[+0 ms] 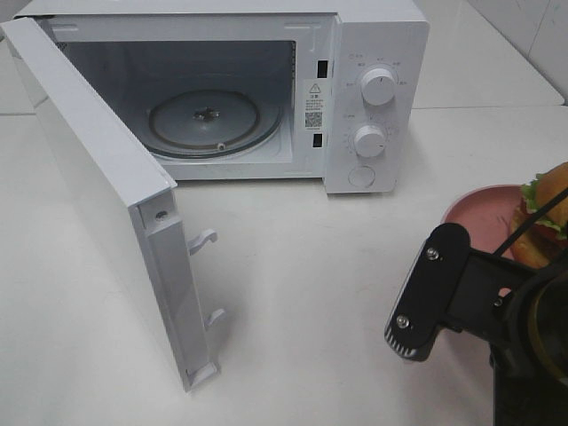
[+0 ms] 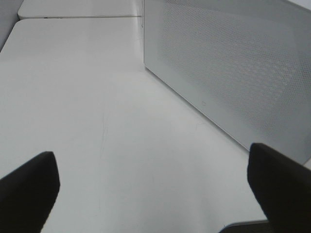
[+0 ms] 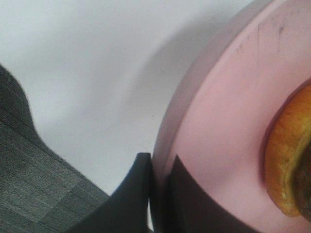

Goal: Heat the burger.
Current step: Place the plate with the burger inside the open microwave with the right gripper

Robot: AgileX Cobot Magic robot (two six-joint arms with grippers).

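**Desk:** Where is the burger?

**Field:** A small round burger point(image 1: 546, 213), with a glossy brown bun and green leafy filling, sits on a flat round pink plate point(image 1: 484, 209). The plate is at the right edge of the white table point(image 1: 293, 293), well apart from the white microwave point(image 1: 373, 53).

**Desk:** And the tools?

**Field:** The right gripper point(image 3: 160, 167) is pinched together on the pink plate's rim, one finger above and one below. The left gripper point(image 2: 154, 194) stands wide apart and holds nothing. It is just beside a perforated white panel, apparently the microwave's door point(image 1: 89, 177).

**Desk:** How will the burger handle?

**Field:** It is likely light, soft and loosely stacked. Squeezed, it would crush; tilted, its layers could slide. The stiff pink plate is the safer hold. But a smooth rim gripped at one edge may droop or slip, so it should be kept level. Whether the plate is off the table yet, I cannot tell.

**Desk:** What stands in the way?

**Field:** The door is swung open to the left, with two latch hooks point(image 1: 202, 238) jutting from its edge. The glass turntable point(image 1: 213, 120) inside carries nothing. Only open tabletop lies between the plate and the cavity. The tight spot, by my reading, is the panel with two round dials point(image 1: 379, 87), which is the part of the microwave nearest the plate.
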